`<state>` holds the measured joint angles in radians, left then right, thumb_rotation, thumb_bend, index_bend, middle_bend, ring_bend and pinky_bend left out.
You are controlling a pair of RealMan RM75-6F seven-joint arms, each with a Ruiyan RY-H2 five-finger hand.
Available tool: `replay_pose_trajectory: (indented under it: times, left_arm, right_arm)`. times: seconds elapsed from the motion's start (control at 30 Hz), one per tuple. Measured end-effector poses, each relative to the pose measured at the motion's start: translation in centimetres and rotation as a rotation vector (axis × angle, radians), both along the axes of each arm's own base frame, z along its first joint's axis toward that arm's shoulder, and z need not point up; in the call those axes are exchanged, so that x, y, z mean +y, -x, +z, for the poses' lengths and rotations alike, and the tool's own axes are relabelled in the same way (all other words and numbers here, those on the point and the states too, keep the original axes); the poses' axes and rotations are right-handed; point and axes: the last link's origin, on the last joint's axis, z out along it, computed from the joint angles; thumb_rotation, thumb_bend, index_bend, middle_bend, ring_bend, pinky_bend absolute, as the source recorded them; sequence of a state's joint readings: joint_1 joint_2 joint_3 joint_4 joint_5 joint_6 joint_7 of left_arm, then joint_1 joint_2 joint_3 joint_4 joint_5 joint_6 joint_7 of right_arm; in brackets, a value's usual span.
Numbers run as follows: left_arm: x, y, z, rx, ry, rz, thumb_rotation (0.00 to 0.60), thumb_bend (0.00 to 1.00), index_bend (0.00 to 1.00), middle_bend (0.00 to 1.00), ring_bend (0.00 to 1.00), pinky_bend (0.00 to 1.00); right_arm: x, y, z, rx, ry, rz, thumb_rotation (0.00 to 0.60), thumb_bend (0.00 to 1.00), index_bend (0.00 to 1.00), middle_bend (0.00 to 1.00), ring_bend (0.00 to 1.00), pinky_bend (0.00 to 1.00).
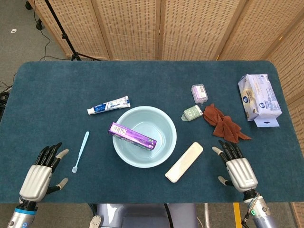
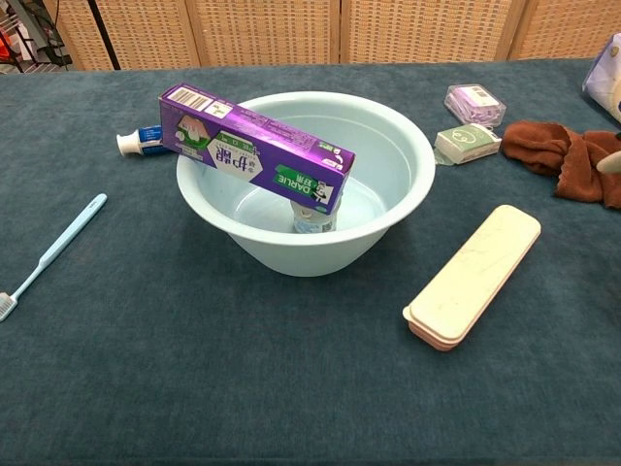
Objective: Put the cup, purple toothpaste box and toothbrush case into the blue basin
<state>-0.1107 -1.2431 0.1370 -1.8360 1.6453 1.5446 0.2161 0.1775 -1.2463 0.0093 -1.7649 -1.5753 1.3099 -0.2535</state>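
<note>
One basin, one toothbrush case

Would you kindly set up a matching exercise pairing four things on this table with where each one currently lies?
Things:
1. purple toothpaste box
2. toothbrush case
3. blue toothbrush
4. brown cloth

Places:
A. on the table between the left hand and the blue basin
B. propped on the basin's rim, slanting inside
C. beyond the right hand, near the green packet
D. on the table beside the basin, on the right hand's side

Pairs: 1-B, 2-D, 3-A, 4-C
</note>
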Motion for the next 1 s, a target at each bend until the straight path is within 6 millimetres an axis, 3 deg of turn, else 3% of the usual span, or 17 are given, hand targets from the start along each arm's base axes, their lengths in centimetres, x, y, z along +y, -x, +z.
replay_pose_trajectory:
  times: [0.53,1.0]
  left_arm:
    - [-0.9,-0.7,1.5,-0.038,-0.034,-0.032,0.600,0.21,0.17,0.00,0.00,0.03]
    - [-1.4,-0.9,1.9,-0.049,-0.036,-0.042,0.600,0.21,0.17,0.00,0.00,0.03]
  right_arm:
    - [1.6,-4.2,-2.8,0.000,-0.126,0.068,0.600,0.16,0.20,0.03,0.00,0.02]
    - [0.8,-6.4,-4.7,0.002,-0.179,0.091,0.600,0.16,0.20,0.03,0.00,0.03]
